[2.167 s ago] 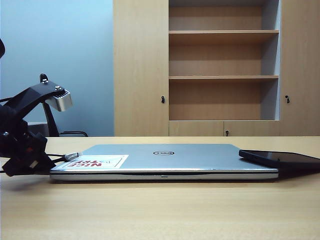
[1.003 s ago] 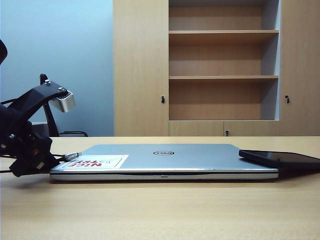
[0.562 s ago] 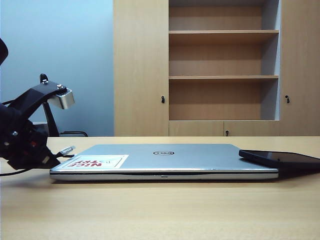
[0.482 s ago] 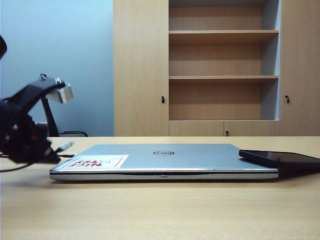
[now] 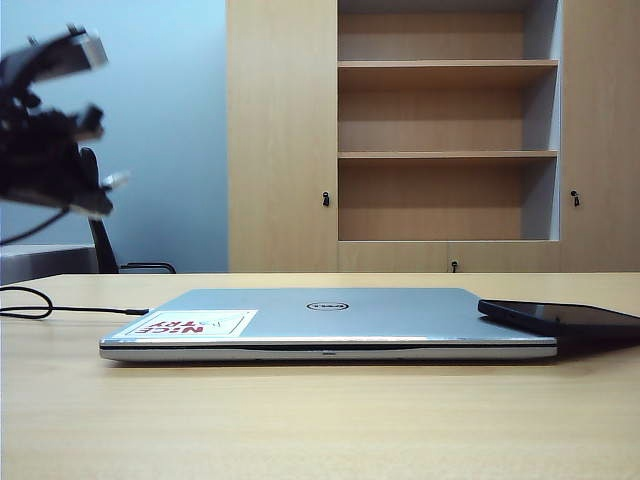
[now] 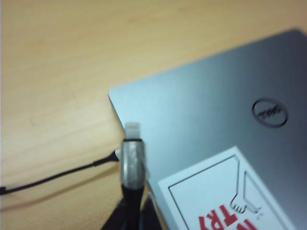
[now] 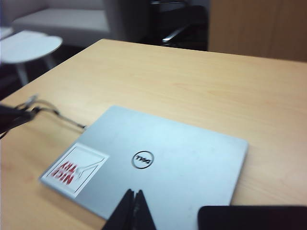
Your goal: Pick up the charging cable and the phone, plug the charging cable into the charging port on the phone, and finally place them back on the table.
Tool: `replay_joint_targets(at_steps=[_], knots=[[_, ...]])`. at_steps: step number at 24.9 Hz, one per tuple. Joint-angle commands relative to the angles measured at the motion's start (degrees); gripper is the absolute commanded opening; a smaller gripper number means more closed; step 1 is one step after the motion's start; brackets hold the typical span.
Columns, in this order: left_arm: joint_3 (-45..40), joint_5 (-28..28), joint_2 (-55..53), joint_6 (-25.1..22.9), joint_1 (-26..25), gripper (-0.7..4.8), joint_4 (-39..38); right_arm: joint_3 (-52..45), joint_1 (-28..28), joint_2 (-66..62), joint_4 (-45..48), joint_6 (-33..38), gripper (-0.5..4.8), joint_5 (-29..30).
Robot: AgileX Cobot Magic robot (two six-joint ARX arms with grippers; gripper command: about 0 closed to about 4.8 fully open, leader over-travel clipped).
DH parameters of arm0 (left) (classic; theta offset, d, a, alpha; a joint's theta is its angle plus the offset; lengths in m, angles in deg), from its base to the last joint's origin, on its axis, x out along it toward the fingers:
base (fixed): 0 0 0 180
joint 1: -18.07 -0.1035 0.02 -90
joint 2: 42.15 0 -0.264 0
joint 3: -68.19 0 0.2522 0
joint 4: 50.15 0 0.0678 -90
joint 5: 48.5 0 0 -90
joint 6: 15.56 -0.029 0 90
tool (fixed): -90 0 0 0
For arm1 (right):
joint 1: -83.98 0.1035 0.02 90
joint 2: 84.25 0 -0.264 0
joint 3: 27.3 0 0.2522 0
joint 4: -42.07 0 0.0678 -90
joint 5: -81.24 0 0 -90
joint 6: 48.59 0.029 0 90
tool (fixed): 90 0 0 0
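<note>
Matt wood-grain table (image 5: pixel 320 420), brushed-metal laptop (image 5: pixel 330 315) — glossy glass phone (image 5: pixel 560 318), silvery metal cable plug (image 6: pixel 132 153).

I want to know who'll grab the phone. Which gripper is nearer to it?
Right. The right gripper, shut, hovers high, off to the phone's side. The left gripper, shut on the cable, is raised at the laptop's opposite end.

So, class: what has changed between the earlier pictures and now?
The left gripper has closed on the cable near its plug and lifted it from beside the laptop to well above the table. The laptop and the phone resting on it stayed put; the shut right gripper shifted and turned a little.
</note>
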Motion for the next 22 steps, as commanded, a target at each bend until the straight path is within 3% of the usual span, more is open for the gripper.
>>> replay_joint_targets(at_steps=[1, 7, 13, 16, 22], knots=[[0.33, -0.20, 2.80, 0.96, 0.50, -0.07, -3.04, 0.35, -3.48, -0.96, 0.96, 3.85, -0.06, 1.92], [0.33, -0.17, 3.30, 1.09, 11.61, -0.07, -1.57, 0.35, -12.85, -6.56, 1.51, 9.66, -0.06, 11.06], [0.28, -0.20, 3.28, 2.47, 12.46, -0.07, -2.67, -3.30, -16.81, -9.05, 8.66, 17.03, -0.05, 15.45], [-0.22, -0.20, 3.19, 2.45, 12.46, -0.06, -2.69, -10.34, -19.02, -9.07, 18.10, 25.88, -0.05, 16.90], [-2.36, -0.20, 1.46, 2.34, 12.46, -0.06, -2.64, -17.86, -21.88, -9.35, 20.94, 33.55, -0.05, 17.73]])
